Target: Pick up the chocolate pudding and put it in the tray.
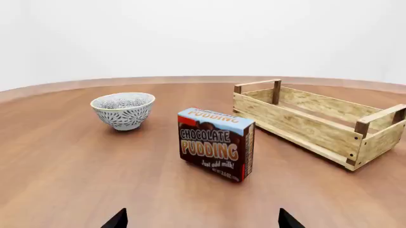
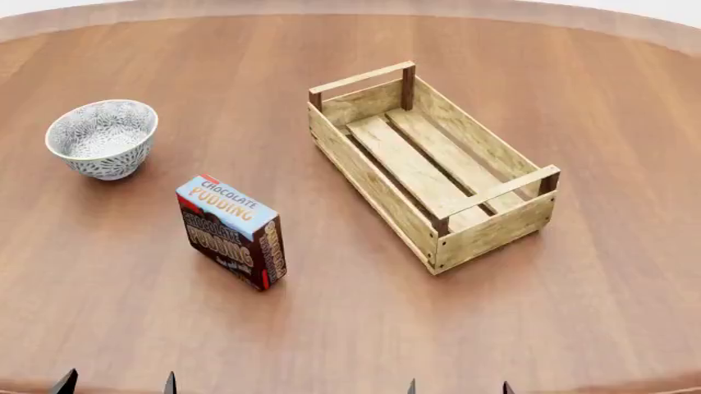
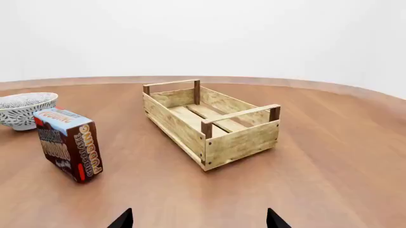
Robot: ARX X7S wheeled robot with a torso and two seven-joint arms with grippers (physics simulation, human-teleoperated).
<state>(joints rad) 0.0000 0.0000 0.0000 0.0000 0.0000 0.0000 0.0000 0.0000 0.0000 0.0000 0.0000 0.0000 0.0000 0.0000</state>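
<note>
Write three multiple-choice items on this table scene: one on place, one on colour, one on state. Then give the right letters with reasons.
1. In the head view, the chocolate pudding stands:
A. inside the tray
B. between the bowl and the tray, nearer the robot
C. behind the tray

2. The carton's top is:
A. light blue
B. green
C. black

3. The tray is:
A. empty
B. holding the bowl
C. overturned

Answers: 1 B, as the bowl lies to its left and the tray to its right; 2 A, seen from above; 3 A, only bare slats show.

chocolate pudding [image 1: 216, 149] upright, centre | bowl [image 1: 123, 110] near | tray [image 1: 317, 121] near, other side
</note>
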